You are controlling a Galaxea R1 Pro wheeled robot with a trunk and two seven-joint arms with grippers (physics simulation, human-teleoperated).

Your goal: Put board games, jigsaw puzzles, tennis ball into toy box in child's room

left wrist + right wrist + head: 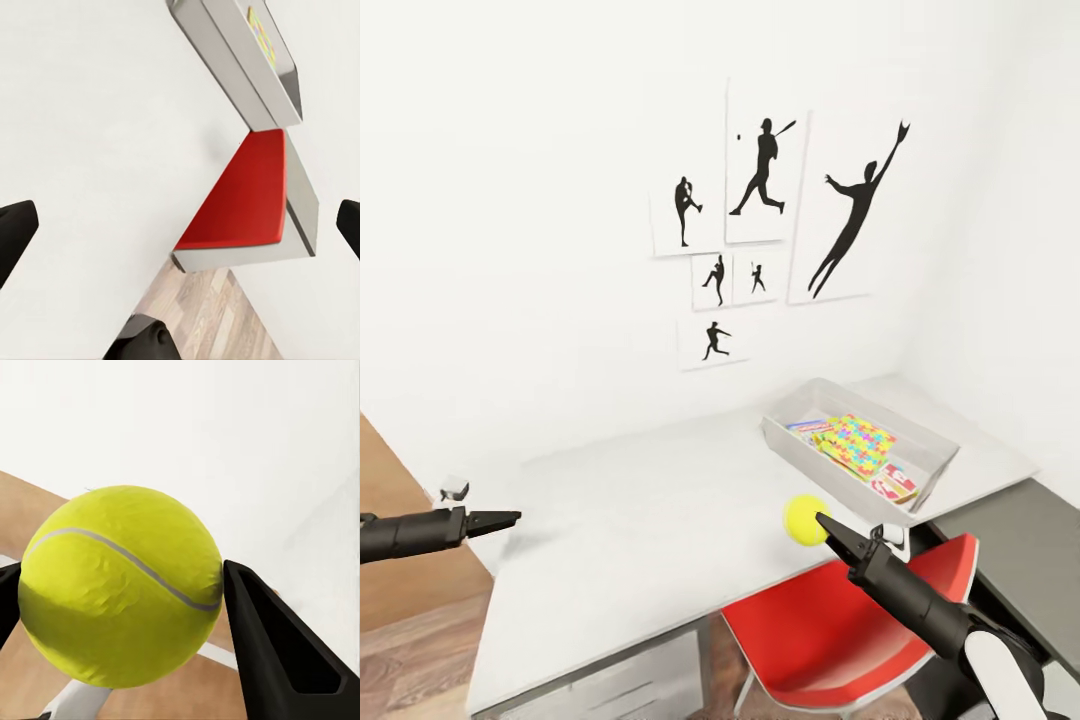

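Between the black fingers of the right gripper point(822, 522) sits the small bright yellow-green tennis ball point(805, 520), fuzzy, with a pale curved seam, pinched above the light grey desk top point(640, 540), short of the shallow light-grey toy box point(930, 470). That box holds a multicolour jigsaw square point(857, 445) and flat printed game boxes point(895, 482). Left gripper point(510, 519) hovers at the desk's far end, jaws spread, holding nothing. A red chair seat point(830, 640) sits below.

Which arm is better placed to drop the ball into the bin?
Right: its gripper holds the ball near the bin. The left gripper is empty at the table's far end.
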